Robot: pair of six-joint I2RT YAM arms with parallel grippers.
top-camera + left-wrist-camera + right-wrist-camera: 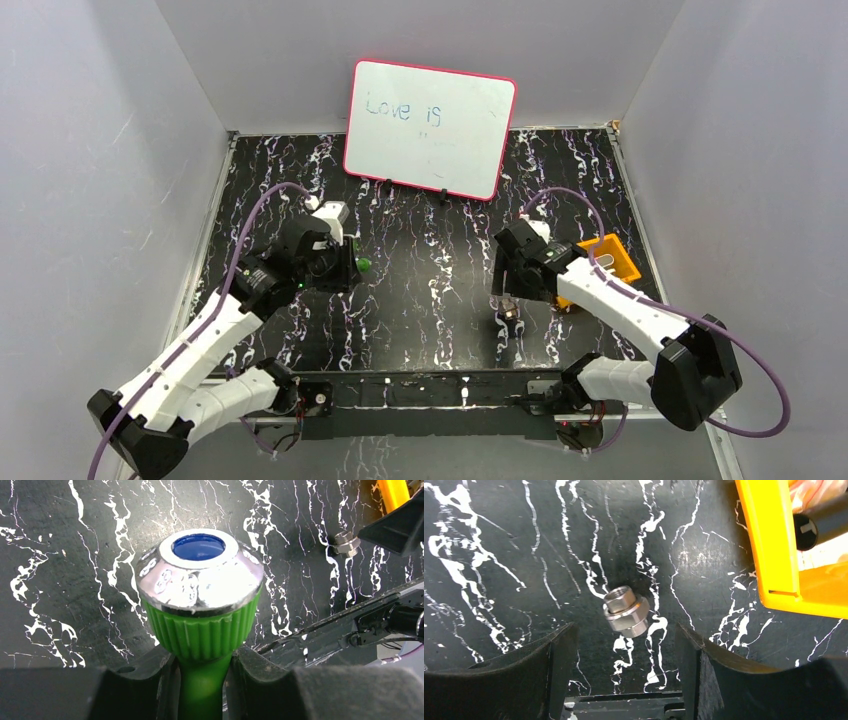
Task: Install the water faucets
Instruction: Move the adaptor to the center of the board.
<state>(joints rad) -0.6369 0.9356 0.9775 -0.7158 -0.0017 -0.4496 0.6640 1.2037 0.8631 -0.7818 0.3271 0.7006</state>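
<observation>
Green tap [200, 605] nearest the lens, filling the left wrist view. It has a ribbed green collar, a silver cap and a blue centre, with the knob end pointing away from the wrist. Left jaws are clenched on its green stem just under the collar, one pad on each side. From above, the tap [364, 265] shows as a small green spot at the tip of the left arm, left of the tabletop's [430, 290] middle. It clears the surface.

Metal fitting [626, 612] lies loose on the tabletop well apart from the tap, over on the right side. It is silver with a hex band and lies tilted, open end toward the upper left of the right wrist view. Right jaws are released, spread wide and empty, hovering over the fitting, which sits just ahead of the gap between the pads. Neither pad touches it.

Orange tray [769, 545] sits near the fitting, to the right. Whiteboard [430, 128] stands at the back, out of the way.

Step in hand, as I read it: pick up the fitting so it can be mated to the tap.
- Centre the gap on the fitting before lowering.
- Close across the hex band, not the threaded neck.
- A tilted round piece may skid or roll, so close slowly.
- Leave the open end free to face the tap.
- Keep the outer pad off the tray's wall.
- Left grip needs no change.
</observation>
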